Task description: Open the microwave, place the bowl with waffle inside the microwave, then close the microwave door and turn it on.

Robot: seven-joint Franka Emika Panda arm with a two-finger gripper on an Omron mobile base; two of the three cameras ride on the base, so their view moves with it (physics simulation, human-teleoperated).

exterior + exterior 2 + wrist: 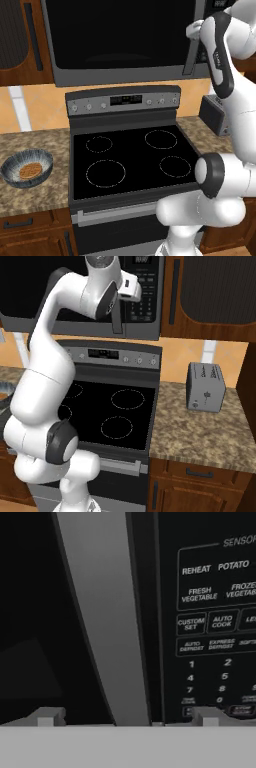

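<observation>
The microwave (125, 40) hangs above the stove with its door (120, 30) closed. My gripper (127, 717) is up at the door's right edge, open, with the vertical grey handle (107, 622) running between its two wide-apart fingertips and a gap on each side. In the left base view the gripper (195, 32) meets the handle (189, 56) well below its top. The button panel (215, 627) lies just right of the handle. The blue-grey bowl (15, 167) sits on the left counter with the orange-brown waffle (31, 171) lying inside it.
A black stove (132, 155) with several ring burners stands under the microwave. A grey toaster (205, 387) rests on the speckled counter (200, 431) to the right. Brown wooden cabinets (210, 286) flank the microwave.
</observation>
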